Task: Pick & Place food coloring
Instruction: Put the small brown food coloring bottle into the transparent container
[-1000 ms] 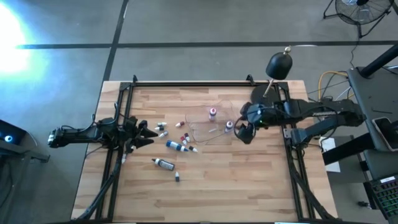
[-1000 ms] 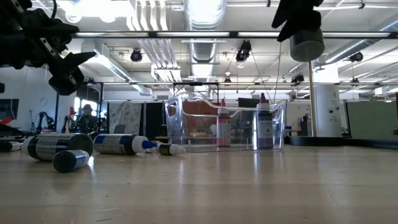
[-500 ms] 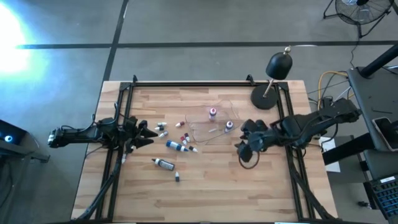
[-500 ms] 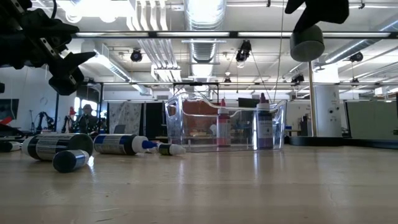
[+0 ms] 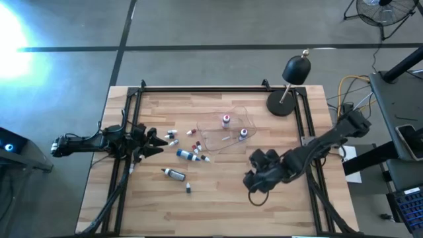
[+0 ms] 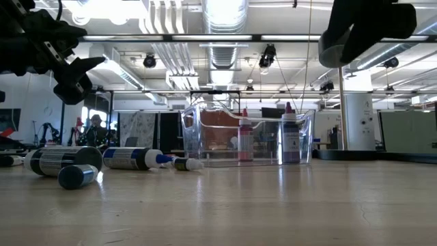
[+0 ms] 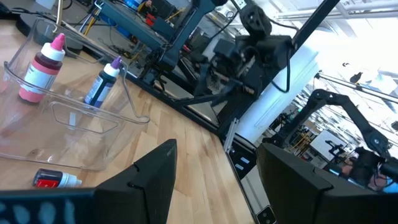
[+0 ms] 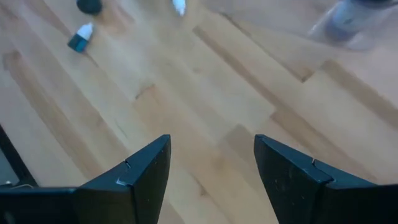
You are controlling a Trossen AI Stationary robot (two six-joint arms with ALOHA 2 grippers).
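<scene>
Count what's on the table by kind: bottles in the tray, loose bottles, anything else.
Bottles standing in tray: 2
Loose bottles lying on the table: about 12; the tiniest are hard to separate
Clear tray: 1
Black lamp: 1
Total: about 16

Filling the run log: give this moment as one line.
left gripper: open, table's left edge | right gripper: open, empty, over bare wood | clear tray: two bottles upright | other bottles: on table

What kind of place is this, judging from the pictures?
Probably an industrial robotics lab: exposed silver ceiling ducts hang overhead, other dark robot arms stand beyond the light wooden table, and the floor is bare grey concrete.
</scene>
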